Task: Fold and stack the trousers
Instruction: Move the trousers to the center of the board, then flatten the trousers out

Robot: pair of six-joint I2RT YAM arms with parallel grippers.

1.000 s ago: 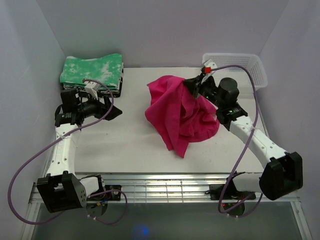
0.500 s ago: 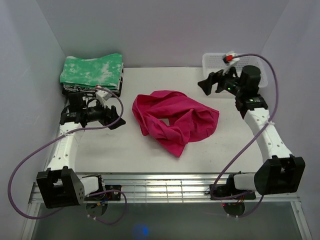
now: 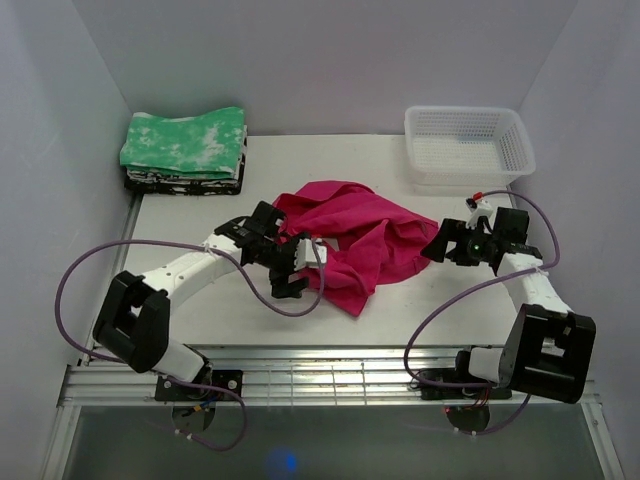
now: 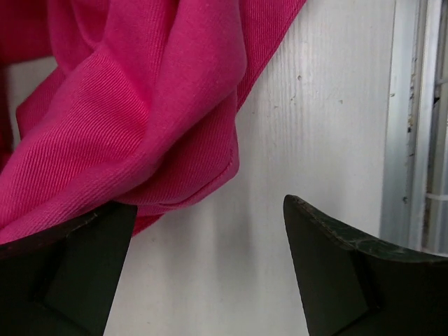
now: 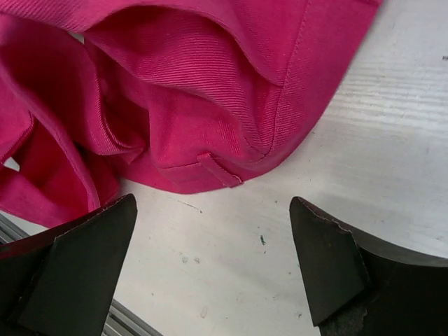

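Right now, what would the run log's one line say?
trousers: crumpled heap, unfolded | left end effector: open, at trousers' left edge | right end effector: open, beside trousers' right edge | held: nothing

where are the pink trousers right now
In the top view the trousers lie crumpled in the middle of the table, between the left gripper at their left and the right gripper at their right.

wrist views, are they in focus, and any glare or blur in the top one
Left wrist: weave of the trousers sharp, left hand dark and nearly featureless. Right wrist: hem and weave crisp, right hand equally underexposed. Top external: soft even light, faint shadows, no motion blur, one small blue reflection near the bottom edge.
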